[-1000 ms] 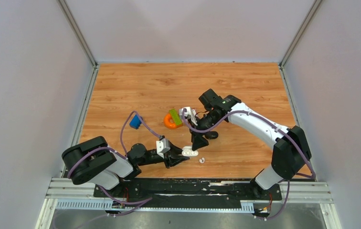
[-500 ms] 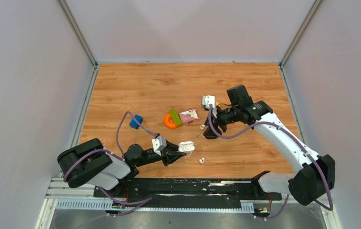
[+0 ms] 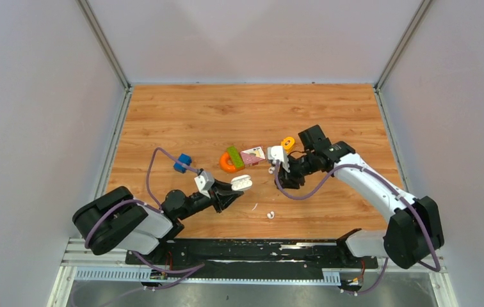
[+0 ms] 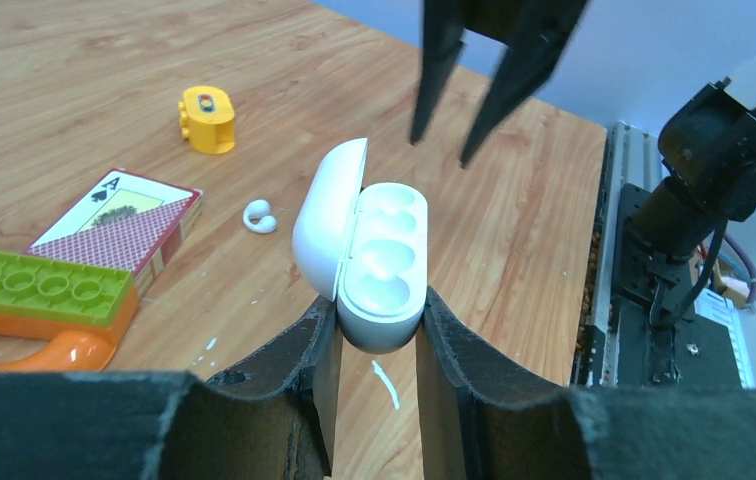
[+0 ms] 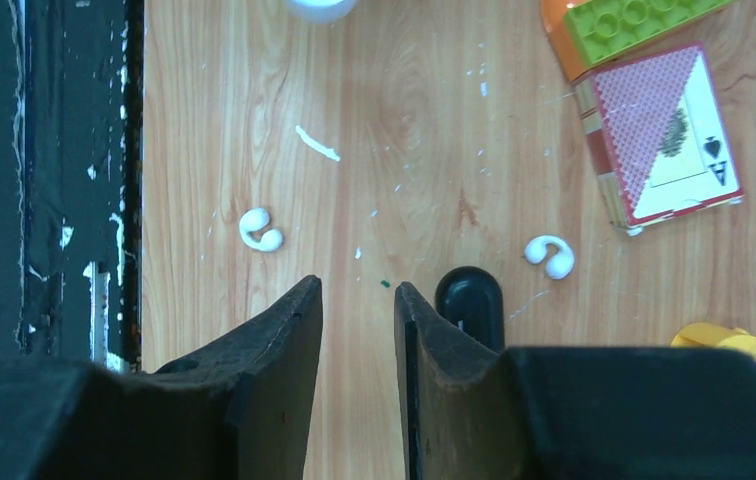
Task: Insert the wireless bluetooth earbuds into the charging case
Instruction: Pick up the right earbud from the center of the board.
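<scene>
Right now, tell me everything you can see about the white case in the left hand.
The case is a glossy white plastic oval. Its hinged lid stands open, swung to one side, and the base faces up, showing smooth moulded hollows, all empty. The left hand is shut on the base's near end, gripping it from both sides. The case seems lifted well clear of the table, near the front middle. Nothing else touches it.

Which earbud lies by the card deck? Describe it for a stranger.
On the wooden table, find the playing-card deck. Just off its corner lies a small white C-shaped earbud, beside a black oval case. Its twin lies apart, near the table's front edge.
</scene>
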